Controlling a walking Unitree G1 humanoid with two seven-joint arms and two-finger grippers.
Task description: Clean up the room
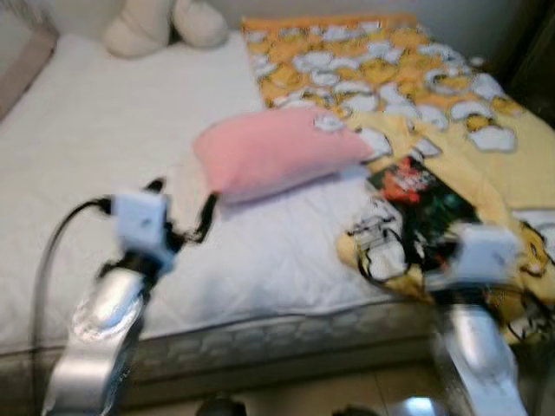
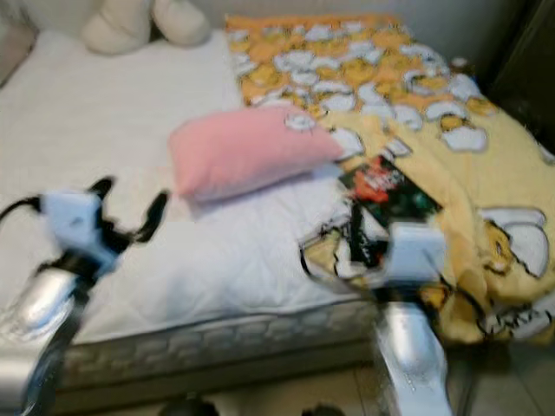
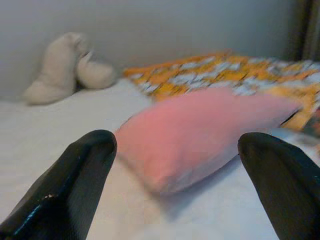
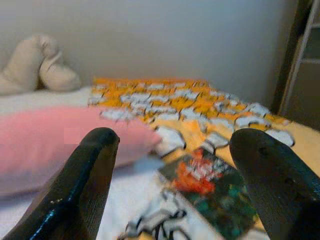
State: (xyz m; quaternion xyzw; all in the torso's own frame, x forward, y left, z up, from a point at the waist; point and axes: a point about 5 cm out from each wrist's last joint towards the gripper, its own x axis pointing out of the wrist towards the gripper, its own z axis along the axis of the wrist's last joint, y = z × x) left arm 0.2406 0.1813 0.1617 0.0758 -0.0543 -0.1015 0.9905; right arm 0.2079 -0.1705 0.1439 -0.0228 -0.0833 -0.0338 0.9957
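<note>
A pink pillow (image 1: 276, 150) lies in the middle of the white bed (image 1: 104, 147). A dark book with a red and green cover (image 1: 421, 195) rests on the yellow patterned blanket (image 1: 390, 69) to the pillow's right. My left gripper (image 1: 182, 204) is open, raised over the mattress just short of the pillow's near left corner; the pillow (image 3: 200, 132) sits beyond its spread fingers (image 3: 75, 185). My right gripper (image 2: 364, 232) is open, held over the blanket's near edge, with the book (image 4: 210, 195) just ahead between its fingers (image 4: 82, 190).
A cream plush toy (image 1: 160, 24) sits at the head of the bed against the wall. The mattress's front edge (image 1: 260, 334) runs below both arms. Dark furniture (image 2: 529, 69) stands at the far right.
</note>
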